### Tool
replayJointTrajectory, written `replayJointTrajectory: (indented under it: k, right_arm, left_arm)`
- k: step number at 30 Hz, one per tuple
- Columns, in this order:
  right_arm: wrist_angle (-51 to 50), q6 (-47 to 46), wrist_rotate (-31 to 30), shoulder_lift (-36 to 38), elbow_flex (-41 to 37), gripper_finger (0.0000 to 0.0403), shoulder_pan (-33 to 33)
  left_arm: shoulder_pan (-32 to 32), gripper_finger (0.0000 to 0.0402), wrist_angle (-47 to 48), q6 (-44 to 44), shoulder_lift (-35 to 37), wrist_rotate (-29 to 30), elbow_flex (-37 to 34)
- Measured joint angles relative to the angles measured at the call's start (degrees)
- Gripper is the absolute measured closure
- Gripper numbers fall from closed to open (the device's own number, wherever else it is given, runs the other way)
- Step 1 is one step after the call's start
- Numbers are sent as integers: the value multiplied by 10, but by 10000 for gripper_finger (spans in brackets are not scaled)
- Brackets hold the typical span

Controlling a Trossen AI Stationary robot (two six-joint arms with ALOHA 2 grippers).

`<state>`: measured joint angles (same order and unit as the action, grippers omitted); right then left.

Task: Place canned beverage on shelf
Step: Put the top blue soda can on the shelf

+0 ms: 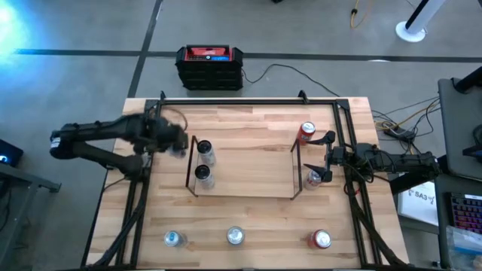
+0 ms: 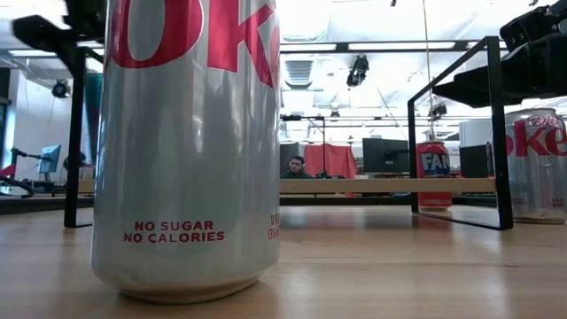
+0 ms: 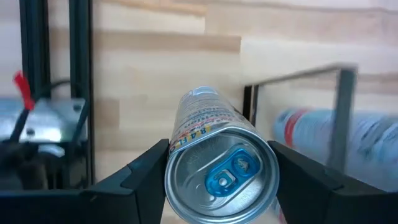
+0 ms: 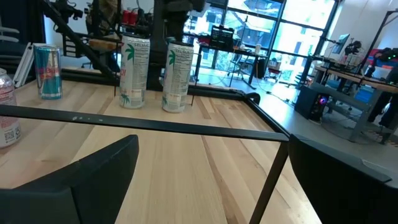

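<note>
While 2 cans point(image 1: 203, 162) stand on shelf point(image 1: 241, 169).

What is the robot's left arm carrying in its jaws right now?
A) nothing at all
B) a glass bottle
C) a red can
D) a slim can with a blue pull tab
D: the left wrist view shows the left gripper with its jaws closed on either side of a slim can with a blue pull tab, held above the wooden table.
</note>
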<state>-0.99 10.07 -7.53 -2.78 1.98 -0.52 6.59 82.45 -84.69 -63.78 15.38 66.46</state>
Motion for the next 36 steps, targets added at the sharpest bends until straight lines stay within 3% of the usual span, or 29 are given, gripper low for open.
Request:
replayJointTrajectory:
  k: [14,19,25,36]
  right_arm:
    - [0,0,0,0,0,5,0]
    - [0,0,0,0,0,5,0]
    - [0,0,0,0,0,5,0]
    - [0,0,0,0,0,5,0]
  left_arm:
    - [242,181,-20,246,-124,-16,126]
    - [304,181,-52,329,-179,-55,165]
    - [331,181,-55,391,-264,-89,237]
    - [311,181,6,440,-406,-134,414]
